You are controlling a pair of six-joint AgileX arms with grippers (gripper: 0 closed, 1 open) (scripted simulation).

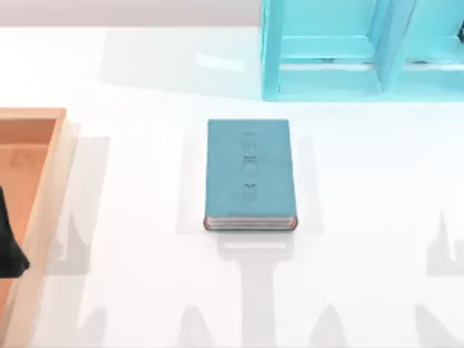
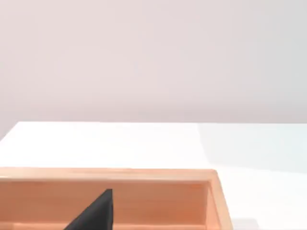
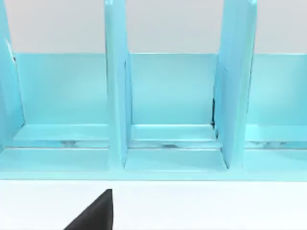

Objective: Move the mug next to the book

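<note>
The teal-blue book (image 1: 249, 174) lies flat in the middle of the white table, its pale page edges and reddish trim facing the near edge. The mug is out of view. My left gripper (image 1: 10, 250) is a dark shape at the far left, over the wooden tray (image 1: 42, 217); in the left wrist view a black part of the left gripper (image 2: 96, 214) sits above the tray's floor (image 2: 158, 201). In the right wrist view a black part of my right gripper (image 3: 96, 214) hangs over bare table, facing the shelf unit (image 3: 168, 110).
A light-blue shelf unit (image 1: 362, 51) with upright dividers stands at the back right. The orange wooden tray has raised walls along the table's left side. White tabletop (image 1: 145, 290) surrounds the book on all sides.
</note>
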